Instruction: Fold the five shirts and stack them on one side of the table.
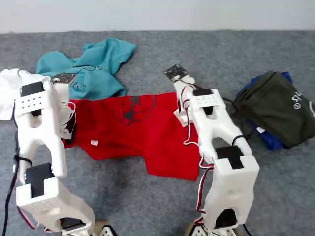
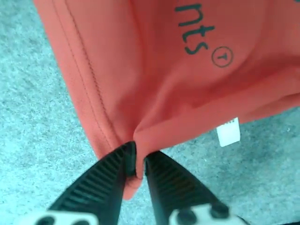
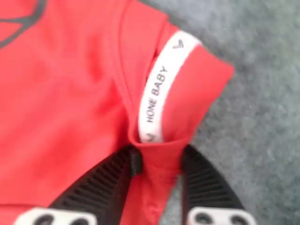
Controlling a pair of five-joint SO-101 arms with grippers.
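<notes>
A red shirt (image 1: pixel 133 128) lies spread in the middle of the grey table, print side up. My left gripper (image 2: pixel 137 165) is shut on the red shirt (image 2: pixel 178 79) at a hemmed corner, pinching a fold of cloth at the shirt's left edge in the high view. My right gripper (image 3: pixel 157 161) is closing on the red shirt (image 3: pixel 61 93) at its collar, beside the white neck band (image 3: pixel 159 89), at the shirt's right edge in the high view. A teal shirt (image 1: pixel 91 66) lies crumpled behind. A white shirt (image 1: pixel 12 88) sits at the far left.
A dark green shirt (image 1: pixel 275 105) lies folded on a blue one (image 1: pixel 268 137) at the right side of the table. The grey carpet-like table surface (image 1: pixel 147 196) is bare in front of the red shirt, between the two arm bases.
</notes>
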